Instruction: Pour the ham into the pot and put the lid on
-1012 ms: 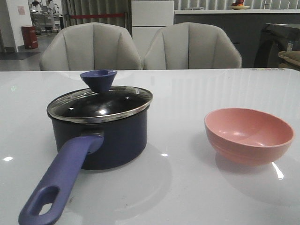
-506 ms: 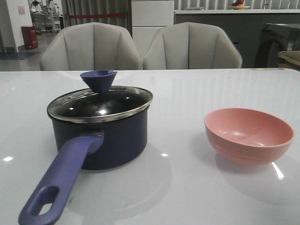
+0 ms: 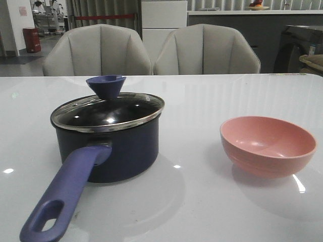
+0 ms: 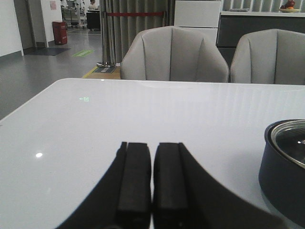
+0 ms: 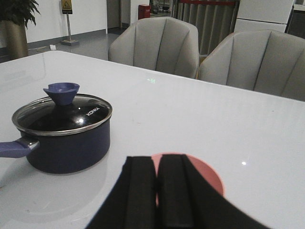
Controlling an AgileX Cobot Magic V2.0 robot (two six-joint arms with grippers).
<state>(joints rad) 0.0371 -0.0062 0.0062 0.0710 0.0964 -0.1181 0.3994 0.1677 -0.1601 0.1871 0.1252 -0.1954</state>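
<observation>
The navy pot (image 3: pixel 116 151) stands at the table's left with its blue handle (image 3: pixel 63 196) pointing toward me. The glass lid (image 3: pixel 108 112) with its blue knob (image 3: pixel 106 85) rests on the pot, slightly tilted. The ham is hidden. The pot also shows in the right wrist view (image 5: pixel 66 145) and in the left wrist view (image 4: pixel 285 167). My left gripper (image 4: pixel 152 160) is shut and empty, left of the pot. My right gripper (image 5: pixel 157 167) is shut and empty, in front of the pink bowl (image 5: pixel 209 176).
The pink bowl (image 3: pixel 267 146) stands on the white table (image 3: pixel 202 101) at the right; its inside looks empty. Two grey chairs (image 3: pixel 98 50) stand behind the far edge.
</observation>
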